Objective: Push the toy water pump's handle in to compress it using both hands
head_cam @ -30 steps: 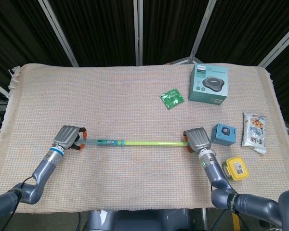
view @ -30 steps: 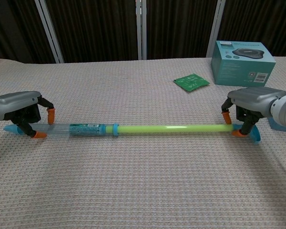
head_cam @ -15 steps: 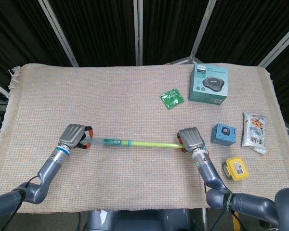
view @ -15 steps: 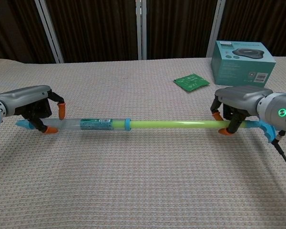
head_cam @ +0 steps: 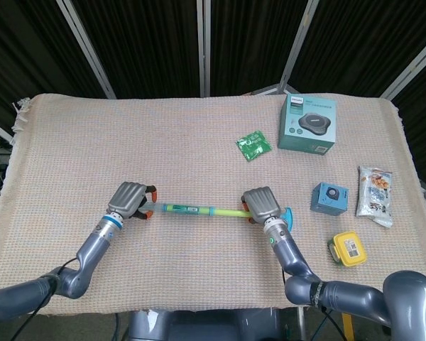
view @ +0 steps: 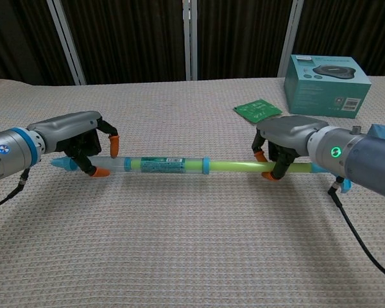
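Left of teal box [head_cam: 308, 123]: pump [view: 167, 165] partly compressed, short rod [view: 234, 166] showing; left hand [view: 83, 139] clasps barrel end, right hand [view: 283, 138] clasps rod; more pushing left

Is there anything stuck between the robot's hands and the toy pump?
No. The left hand grips the toy pump at its clear barrel end, and the right hand holds the green handle rod. Nothing sits between them.

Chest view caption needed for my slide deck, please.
Left hand and right hand grip opposite ends of the toy water pump on the cloth-covered table.
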Action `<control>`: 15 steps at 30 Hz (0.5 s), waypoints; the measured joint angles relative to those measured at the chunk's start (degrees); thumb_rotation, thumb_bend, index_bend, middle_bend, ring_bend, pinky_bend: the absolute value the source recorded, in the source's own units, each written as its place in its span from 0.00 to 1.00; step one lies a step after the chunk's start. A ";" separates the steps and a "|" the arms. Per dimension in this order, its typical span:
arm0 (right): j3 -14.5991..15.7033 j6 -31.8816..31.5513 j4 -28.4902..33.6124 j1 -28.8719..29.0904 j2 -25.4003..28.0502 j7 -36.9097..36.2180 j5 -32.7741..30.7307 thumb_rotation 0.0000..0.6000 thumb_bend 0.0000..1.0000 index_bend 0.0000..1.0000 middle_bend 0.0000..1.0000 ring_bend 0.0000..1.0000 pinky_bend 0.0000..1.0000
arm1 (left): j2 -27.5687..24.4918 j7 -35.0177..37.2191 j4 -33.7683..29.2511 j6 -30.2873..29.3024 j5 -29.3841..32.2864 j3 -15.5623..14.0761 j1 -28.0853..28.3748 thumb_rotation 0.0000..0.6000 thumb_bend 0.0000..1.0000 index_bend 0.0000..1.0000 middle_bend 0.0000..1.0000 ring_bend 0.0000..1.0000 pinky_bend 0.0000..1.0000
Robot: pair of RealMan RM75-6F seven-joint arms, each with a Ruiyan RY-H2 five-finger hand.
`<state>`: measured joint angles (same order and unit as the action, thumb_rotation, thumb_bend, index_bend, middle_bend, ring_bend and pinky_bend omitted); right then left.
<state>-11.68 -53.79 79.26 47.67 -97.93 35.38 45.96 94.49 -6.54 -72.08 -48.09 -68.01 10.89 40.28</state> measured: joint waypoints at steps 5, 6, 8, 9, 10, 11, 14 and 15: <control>-0.53 0.05 -0.68 1.30 -1.51 1.02 -0.91 1.00 0.45 0.72 1.00 1.00 1.00 | 1.22 -1.26 -0.56 -0.19 1.10 0.66 0.96 1.00 0.43 0.81 0.99 0.91 1.00; -0.60 0.04 -0.76 1.48 -1.73 1.13 -1.00 1.00 0.45 0.72 1.00 1.00 1.00 | 1.39 -1.43 -0.64 -0.23 1.20 0.73 1.11 1.00 0.43 0.80 0.99 0.91 1.00; -0.77 0.00 -0.93 1.89 -2.21 1.38 -1.22 1.00 0.45 0.72 1.00 1.00 1.00 | 1.76 -1.85 -0.76 -0.25 1.45 0.79 1.42 1.00 0.43 0.81 0.99 0.91 1.00; -0.84 -0.04 -1.00 2.06 -2.40 1.50 -1.30 1.00 0.45 0.72 1.00 1.00 1.00 | 1.91 -1.96 -0.80 -0.25 1.57 0.83 1.54 1.00 0.43 0.81 0.99 0.91 1.00; -0.93 -0.06 -1.06 2.26 -2.62 1.59 -1.39 1.00 0.45 0.72 1.00 1.00 1.00 | 2.14 -2.06 -0.82 -0.27 1.75 0.90 1.68 1.00 0.43 0.81 0.99 0.91 1.00; -0.99 -0.08 -1.09 2.40 -2.78 1.64 -1.44 1.00 0.45 0.72 1.00 1.00 1.00 | 2.31 -2.10 -0.83 -0.31 1.86 0.97 1.78 1.00 0.43 0.81 0.99 0.91 1.00; -1.09 -0.15 -1.17 2.83 -3.24 1.88 -1.50 1.00 0.45 0.72 1.00 1.00 1.00 | 2.78 -2.11 -0.89 -0.45 2.07 1.15 2.08 1.00 0.43 0.80 0.99 0.91 1.00; -1.14 -0.18 -1.21 2.94 -3.40 1.90 -1.53 1.00 0.45 0.72 1.00 1.00 1.00 | 2.90 -2.10 -0.91 -0.49 2.09 1.18 2.17 1.00 0.43 0.80 0.99 0.91 1.00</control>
<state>-12.82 -53.97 78.04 50.61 -101.33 37.28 44.42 97.39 -8.64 -72.99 -48.58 -65.92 12.07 42.46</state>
